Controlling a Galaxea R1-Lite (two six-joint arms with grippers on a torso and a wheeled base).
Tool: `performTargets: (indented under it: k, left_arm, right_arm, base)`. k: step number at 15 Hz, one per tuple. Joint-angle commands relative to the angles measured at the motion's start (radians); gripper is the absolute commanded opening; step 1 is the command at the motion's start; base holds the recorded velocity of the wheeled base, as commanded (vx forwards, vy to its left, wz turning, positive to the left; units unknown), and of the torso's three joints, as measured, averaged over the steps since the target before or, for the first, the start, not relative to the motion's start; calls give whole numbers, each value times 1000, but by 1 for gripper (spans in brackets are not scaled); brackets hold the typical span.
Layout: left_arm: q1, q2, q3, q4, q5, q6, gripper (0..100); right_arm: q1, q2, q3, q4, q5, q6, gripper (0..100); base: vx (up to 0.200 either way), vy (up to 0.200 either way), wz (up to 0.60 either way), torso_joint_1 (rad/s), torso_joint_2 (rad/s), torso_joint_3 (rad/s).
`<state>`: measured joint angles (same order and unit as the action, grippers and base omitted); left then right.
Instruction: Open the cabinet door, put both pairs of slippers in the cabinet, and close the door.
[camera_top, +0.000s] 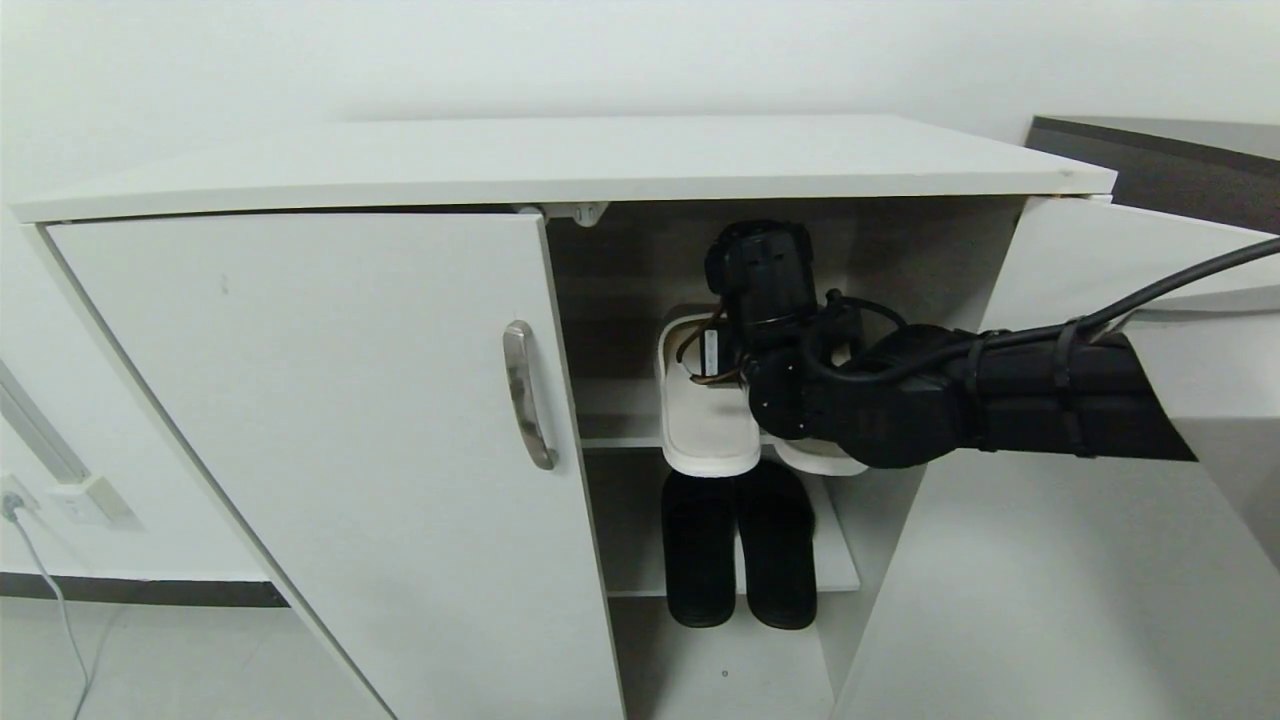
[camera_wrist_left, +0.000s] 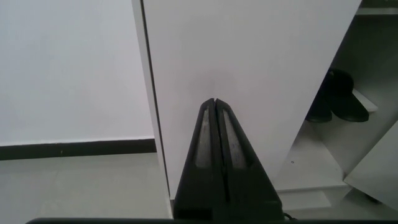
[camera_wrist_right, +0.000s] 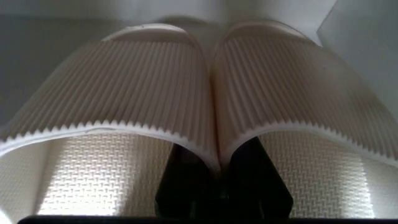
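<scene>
We start at our left pincer (camera_wrist_left: 214, 102), its fingers pressed together on nothing, hanging in front of the shut left door (camera_top: 300, 400) with its metal handle (camera_top: 527, 395). Past that door the cabinet (camera_top: 560, 160) stands open. The black slippers (camera_top: 740, 550) lie side by side on the lower shelf (camera_top: 840, 560), heels poking out over its front edge. Above them the white slippers (camera_top: 705, 425) rest on the upper shelf (camera_top: 615, 410), heels overhanging too. Our right pincer (camera_wrist_right: 217, 177) is clamped on the straps where the white pair meets. Farthest right, the right door (camera_top: 1100, 260) is swung wide. We judge both pairs stowed, leaving us to let go of the white pair, draw the arm out and close the door
</scene>
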<state>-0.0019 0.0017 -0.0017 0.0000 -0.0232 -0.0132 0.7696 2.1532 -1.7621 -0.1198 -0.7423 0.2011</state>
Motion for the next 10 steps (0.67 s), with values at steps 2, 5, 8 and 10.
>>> performTargets:
  k: [2,5,8,10]
  left_arm:
    - [0,0,0,0,0,-1,0]
    - [0,0,0,0,0,-1,0]
    - [0,0,0,0,0,-1,0]
    - [0,0,0,0,0,-1,0]
  right_arm:
    - [-10,30,-45,20,17,0,0]
    - [-19,47,-66,26,21,0,0]
    - [-19,56,-65,34,31,0,0]
    - [-19,60,-65,34,31,0,0]
  base:
    - [0,0,0,0,0,0]
    - [0,0,0,0,0,0]
    - [0,0,0,0,0,0]
    - [0,0,0,0,0,0]
